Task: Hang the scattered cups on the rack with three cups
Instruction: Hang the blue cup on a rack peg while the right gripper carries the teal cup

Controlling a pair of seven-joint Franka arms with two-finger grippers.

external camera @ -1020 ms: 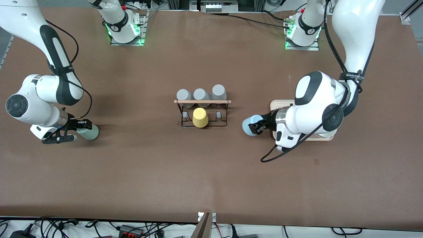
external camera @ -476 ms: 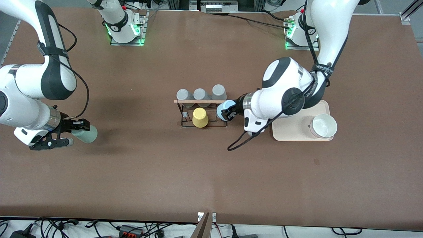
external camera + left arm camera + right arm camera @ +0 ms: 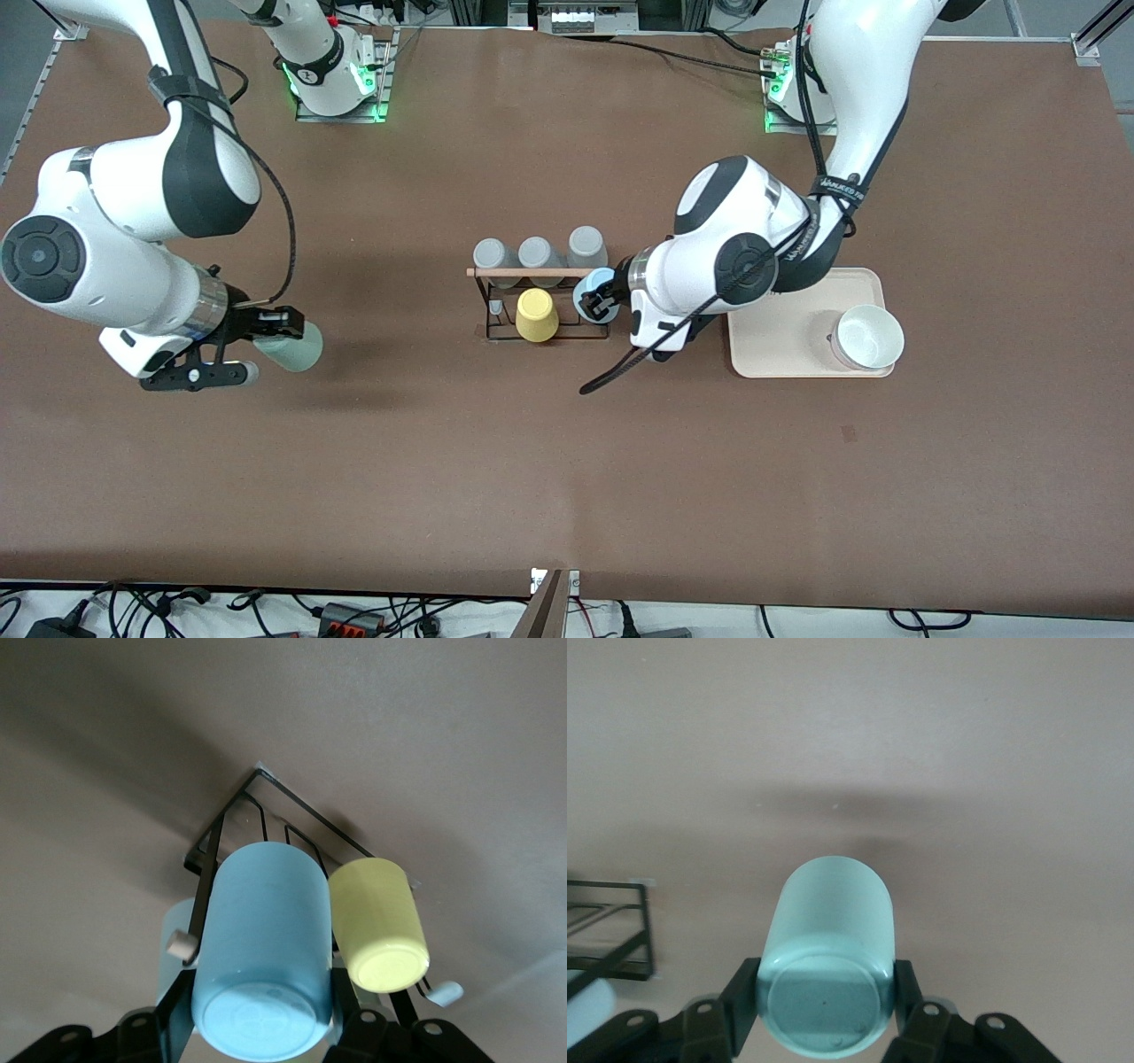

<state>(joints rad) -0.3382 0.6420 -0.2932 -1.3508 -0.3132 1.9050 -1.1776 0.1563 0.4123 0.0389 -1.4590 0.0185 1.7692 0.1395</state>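
The black wire rack (image 3: 542,306) with a wooden rod (image 3: 540,272) stands mid-table. Three grey cups (image 3: 537,252) hang on its row farther from the front camera, and a yellow cup (image 3: 536,315) hangs on the nearer row. My left gripper (image 3: 599,298) is shut on the light blue cup (image 3: 591,290) and holds it at the rack's end toward the left arm, beside the yellow cup (image 3: 379,923); the blue cup (image 3: 263,948) fills the left wrist view. My right gripper (image 3: 266,341) is shut on the sage-green cup (image 3: 291,347), above the table toward the right arm's end; that cup (image 3: 828,957) also shows in the right wrist view.
A beige tray (image 3: 780,350) with a white bowl (image 3: 868,337) lies toward the left arm's end of the table. A black cable (image 3: 620,368) droops from the left wrist near the rack.
My left gripper carried the blue cup from beside the tray to the rack's end. My right gripper lifted the green cup and moved it toward the rack.
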